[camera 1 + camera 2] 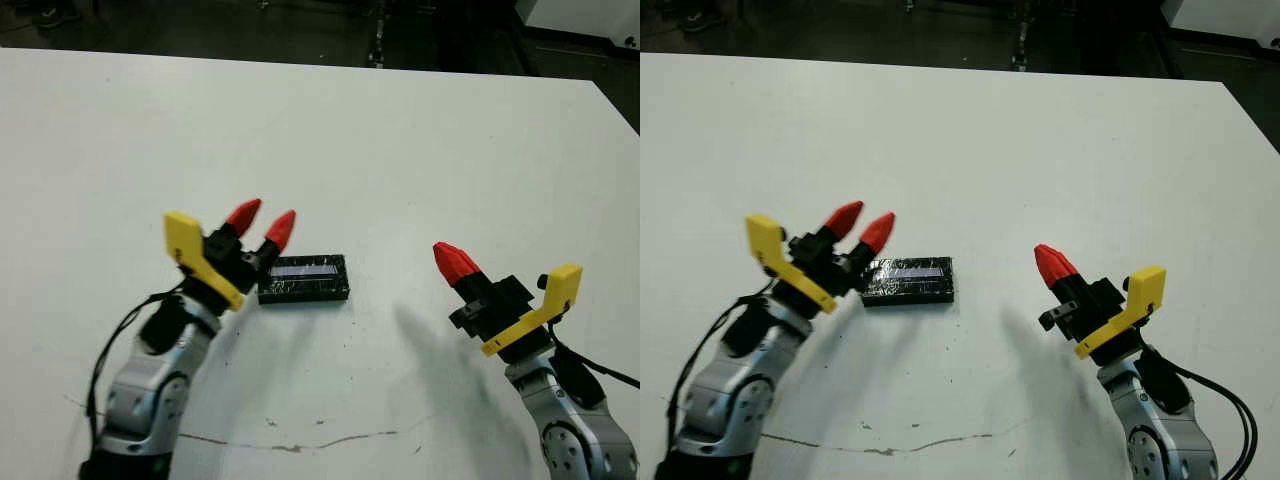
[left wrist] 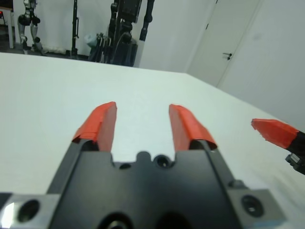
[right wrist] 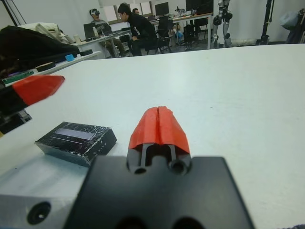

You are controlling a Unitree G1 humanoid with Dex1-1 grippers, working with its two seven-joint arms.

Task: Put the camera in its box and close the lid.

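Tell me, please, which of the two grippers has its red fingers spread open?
The left gripper: its two fingers stand apart beside the closed box, while the right gripper has its fingers pressed together.

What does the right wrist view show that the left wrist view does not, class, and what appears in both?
Only the right wrist view shows the black crinkly box with its lid on the table, the right claw with fingers pressed together, and people seated at desks beyond. Only the left wrist view shows the left claw with fingers spread apart, and a white door behind. Both show the white table and a red fingertip of the other arm's claw.
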